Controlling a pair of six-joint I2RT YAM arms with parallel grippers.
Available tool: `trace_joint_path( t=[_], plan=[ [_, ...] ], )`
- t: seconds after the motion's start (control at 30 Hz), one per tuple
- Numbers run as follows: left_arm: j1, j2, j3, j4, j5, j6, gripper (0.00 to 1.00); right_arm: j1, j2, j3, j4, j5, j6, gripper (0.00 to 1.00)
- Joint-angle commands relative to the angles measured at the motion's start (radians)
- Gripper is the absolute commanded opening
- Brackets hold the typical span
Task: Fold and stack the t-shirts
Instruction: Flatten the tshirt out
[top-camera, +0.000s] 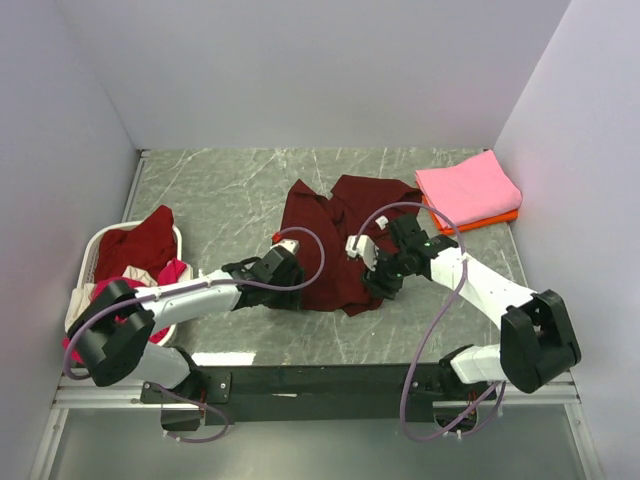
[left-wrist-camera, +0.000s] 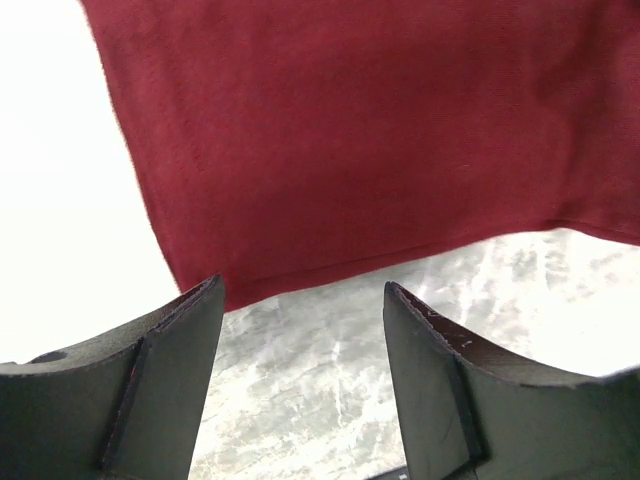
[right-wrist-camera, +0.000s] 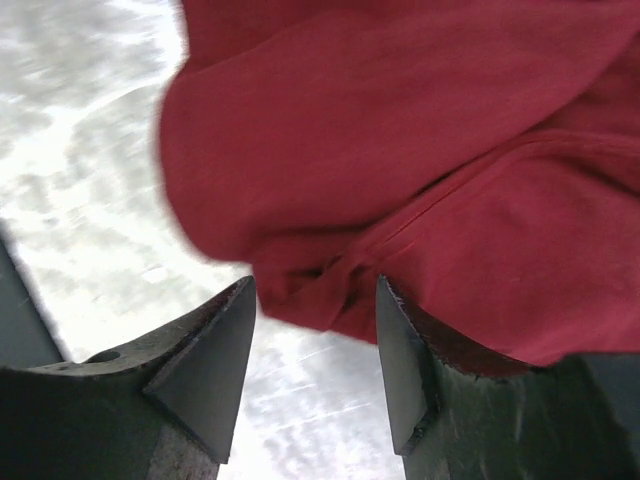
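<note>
Maroon t-shirt (top-camera: 322, 232), crumpled, sleeves indistinct

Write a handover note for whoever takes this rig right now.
Left gripper: open, at a hemmed edge of the maroon t-shirt, gripping nothing.
Right gripper: open, a bunched fold of it at its tips.
The maroon t-shirt lies crumpled mid-table.
Done: pink t-shirt folded on the orange t-shirt, far right.
Left: fold and stack the maroon one, then those in the white basket.
</note>
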Motion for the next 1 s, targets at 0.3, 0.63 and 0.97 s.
trace_joint_path(
  t=[0.3, 0.63, 0.97],
  plan=[
    [-0.016, 0.177, 0.051, 0.020, -0.155, -0.051, 0.58, 0.029, 0.038, 0.007, 0.175, 0.217, 0.165, 0.53],
    [-0.016, 0.142, 0.031, -0.015, -0.193, -0.095, 0.07, 0.025, 0.061, 0.055, 0.125, 0.176, 0.200, 0.00],
    [0.278, -0.140, 0.101, -0.005, -0.108, 0.006, 0.00, -0.147, 0.018, 0.393, 0.123, 0.165, 0.286, 0.00]
  ],
)
